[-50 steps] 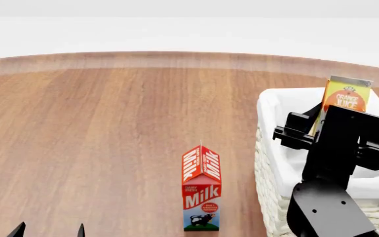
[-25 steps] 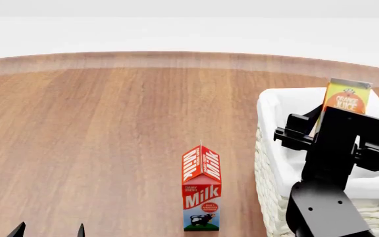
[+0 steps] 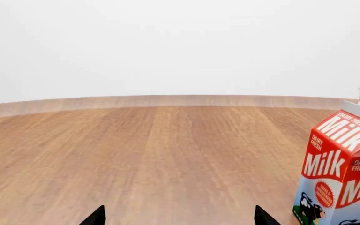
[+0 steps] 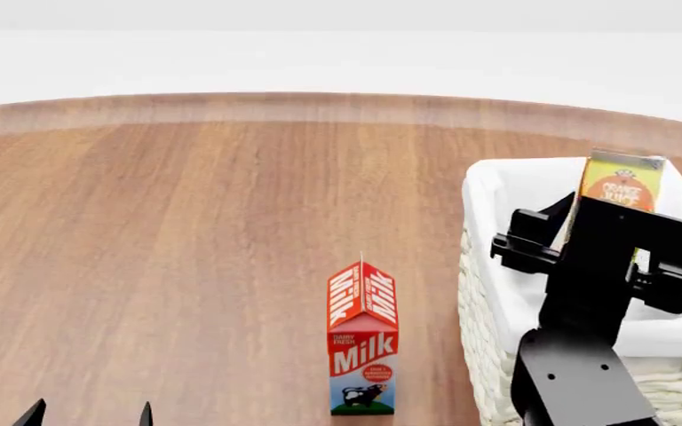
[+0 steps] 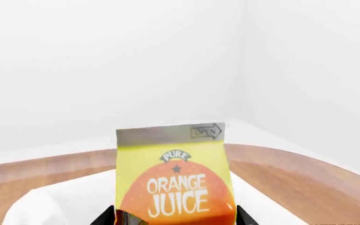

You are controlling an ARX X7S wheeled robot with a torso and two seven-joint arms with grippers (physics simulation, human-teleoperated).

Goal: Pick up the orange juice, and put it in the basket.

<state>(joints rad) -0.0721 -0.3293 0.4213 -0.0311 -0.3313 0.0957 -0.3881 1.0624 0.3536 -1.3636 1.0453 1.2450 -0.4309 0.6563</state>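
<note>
The orange juice (image 4: 623, 185), a yellow and orange carton, stands upright over the inside of the cream-white basket (image 4: 487, 266) at the right. Only its top shows above my right gripper (image 4: 607, 232), which is shut on its lower part. In the right wrist view the carton (image 5: 176, 183) fills the space between the two fingertips (image 5: 108, 218), with the basket's white lining (image 5: 42, 206) behind its lower part. My left gripper (image 4: 90, 414) is open and empty low at the front left; its two tips stand wide apart in the left wrist view (image 3: 176, 216).
A red-and-white Milk carton (image 4: 362, 337) stands upright on the brown wooden table (image 4: 199, 231), left of the basket; it also shows in the left wrist view (image 3: 342, 173). The table's rounded far edge meets a white wall.
My right gripper has moved down a little with the orange juice, so less of the carton shows above the basket rim. The left arm and the Milk carton have not moved.
</note>
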